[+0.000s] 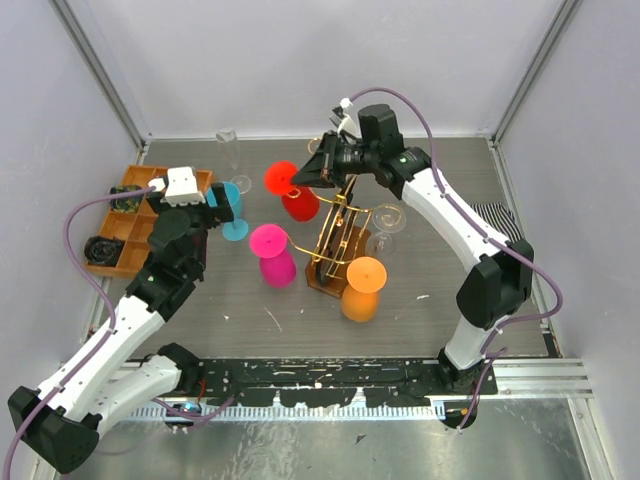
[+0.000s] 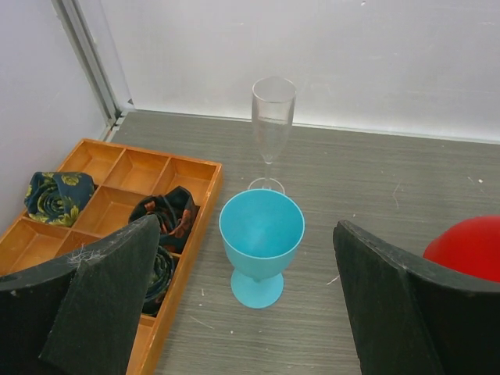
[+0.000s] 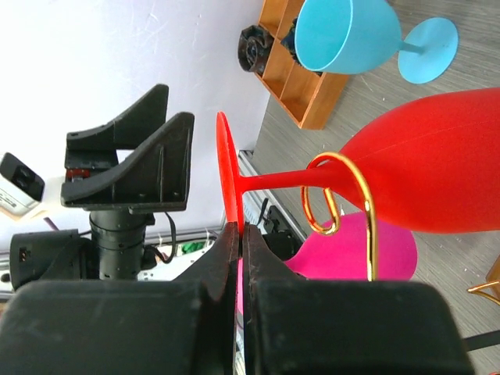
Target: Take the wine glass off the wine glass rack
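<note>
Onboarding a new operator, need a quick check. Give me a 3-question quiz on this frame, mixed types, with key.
1. True or false: the left claw is shut on the blue glass.
2. Which part of the red glass does the right claw pinch? A) bowl B) stem C) foot
3. Fill in: the red glass's stem passes through a gold ___ of the wine glass rack.
Key: 1 false: it is open, and the blue glass stands free on the table ahead of it. 2 C. 3 hook.
</note>
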Robot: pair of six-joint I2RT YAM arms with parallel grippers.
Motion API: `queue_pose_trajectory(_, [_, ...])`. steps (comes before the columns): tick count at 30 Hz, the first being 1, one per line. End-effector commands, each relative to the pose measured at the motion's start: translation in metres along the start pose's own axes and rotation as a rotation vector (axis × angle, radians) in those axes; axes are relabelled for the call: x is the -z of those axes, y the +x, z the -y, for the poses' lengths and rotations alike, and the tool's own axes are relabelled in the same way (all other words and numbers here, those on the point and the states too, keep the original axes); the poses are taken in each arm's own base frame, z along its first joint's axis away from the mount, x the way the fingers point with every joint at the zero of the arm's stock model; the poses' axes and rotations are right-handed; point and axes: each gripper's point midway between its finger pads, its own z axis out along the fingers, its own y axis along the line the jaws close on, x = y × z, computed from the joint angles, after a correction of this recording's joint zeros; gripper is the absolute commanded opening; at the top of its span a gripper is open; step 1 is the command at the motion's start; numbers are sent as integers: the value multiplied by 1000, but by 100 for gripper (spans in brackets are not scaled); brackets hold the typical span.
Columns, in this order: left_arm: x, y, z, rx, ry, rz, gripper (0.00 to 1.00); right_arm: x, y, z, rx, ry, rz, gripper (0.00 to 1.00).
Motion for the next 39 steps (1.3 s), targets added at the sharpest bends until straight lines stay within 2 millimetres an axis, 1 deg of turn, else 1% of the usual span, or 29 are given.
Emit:
queue_pose_trajectory(1, [3,-24,-1,36,5,42,99,12,-30,-33,78,-91,89,1])
queue_pose_trajectory(7, [4,-23,-2,29,2,41,99,17,-42,-20,80,-58,135,1])
queue_pose_trajectory(11, [5,-23,-2,33,0,31,99,28,-45,-23,90,-54,156,1])
queue_pose_trajectory(13, [6,-24,-2,39,0,18,99,34,-40,-25,102,-47,150,1])
queue_pose_trajectory(16, [8,-26,-2,47,3,-27,99,45,-27,-29,114,-27,128,1])
queue_pose_trajectory(18, [10,-33,0,65,4,-50,99,53,-19,-31,120,-12,122,1])
queue_pose_trajectory(19, [10,-34,1,68,5,-67,99,58,-16,-32,127,-7,126,1])
queue_pose_trajectory(24, [10,-36,11,72,38,-139,99,71,2,-46,127,-50,99,1])
queue_pose_trajectory(29, [11,-34,23,91,88,-168,99,77,18,-53,117,-98,58,1])
queue_pose_trajectory(35, [10,-38,30,115,121,-165,99,79,27,-65,120,-161,14,1])
queue_pose_trajectory(39, [9,-45,31,110,109,-186,99,87,29,-89,153,-242,-5,1])
